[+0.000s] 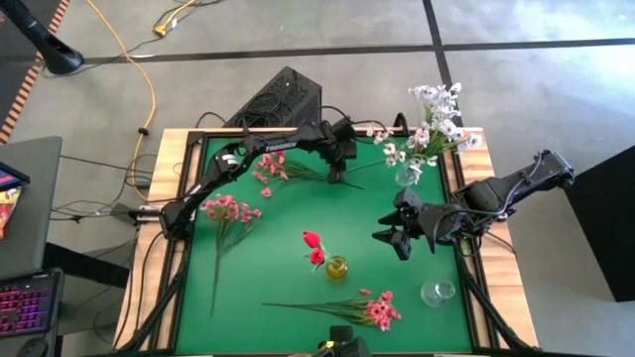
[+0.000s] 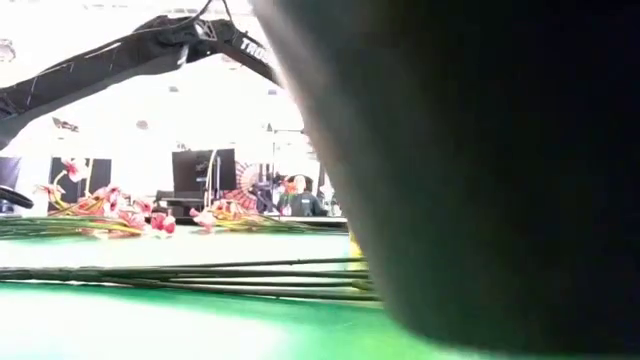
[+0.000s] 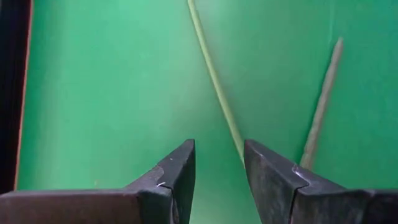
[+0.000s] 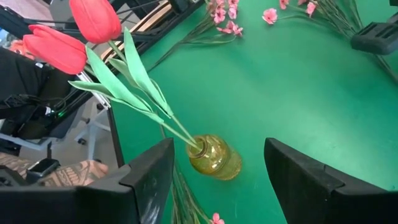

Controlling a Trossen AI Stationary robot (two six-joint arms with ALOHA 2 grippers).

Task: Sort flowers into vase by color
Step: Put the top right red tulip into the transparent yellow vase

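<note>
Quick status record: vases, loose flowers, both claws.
amber vase: two red tulips in it
far vase: white sprays in it
empty glass vase: near right
loose pink sprays: three, far, left, near
left claw: part open, over the far spray's stem
right claw: open, empty, facing amber vase

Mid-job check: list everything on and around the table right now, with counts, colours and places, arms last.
red tulips: two, red, in the yellow vase
yellow vase: one, amber glass, mat centre
white flower sprays: one bunch, white, in a clear vase at the far right
empty clear vase: one, near right corner
pink flower sprays: three, pink, lying loose: far, left, near
green mat: one, covers table
black box: one, behind table
left gripper: over stems at the far side, partly open
right gripper: open, near the yellow vase
</note>
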